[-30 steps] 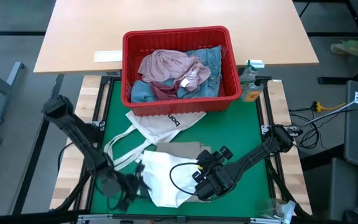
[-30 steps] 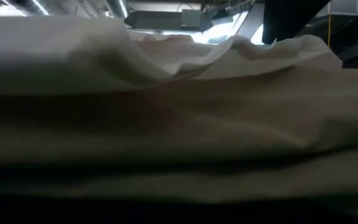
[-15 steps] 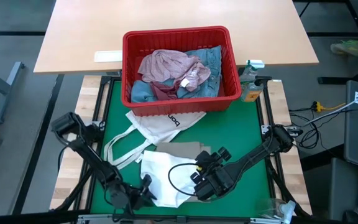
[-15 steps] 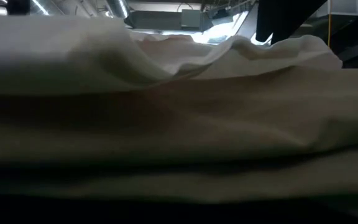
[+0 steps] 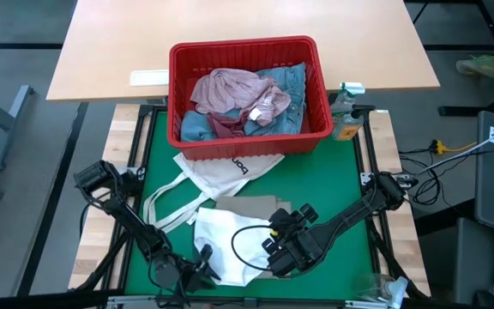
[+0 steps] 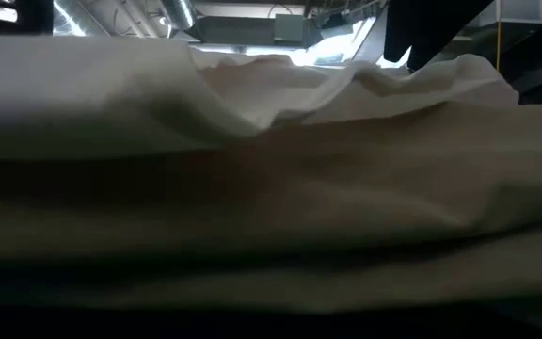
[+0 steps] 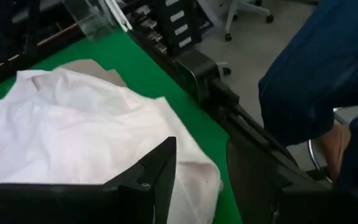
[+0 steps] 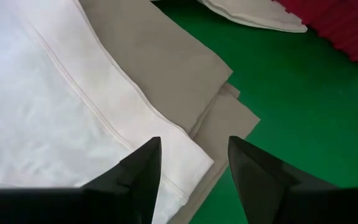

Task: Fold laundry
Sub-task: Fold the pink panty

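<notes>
Hovering spread, the right gripper (image 8: pixel 191 171) hangs just over the white garment (image 8: pixel 36 112) and beige trousers (image 8: pixel 160 68); left gripper (image 7: pixel 197 171), also spread, sits beside it.

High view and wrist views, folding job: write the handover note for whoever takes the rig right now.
Left claw: open, empty, at the near edge of the white garment.
Right claw: open, empty, low over the white garment's hem where it overlaps the folded beige trousers.
Red basket: holds the pink top and denim jeans, unfolded.
White tote bag: on the green mat, below the basket.
Done: beige trousers look folded.
Left: white garment, then the basket's contents.
</notes>
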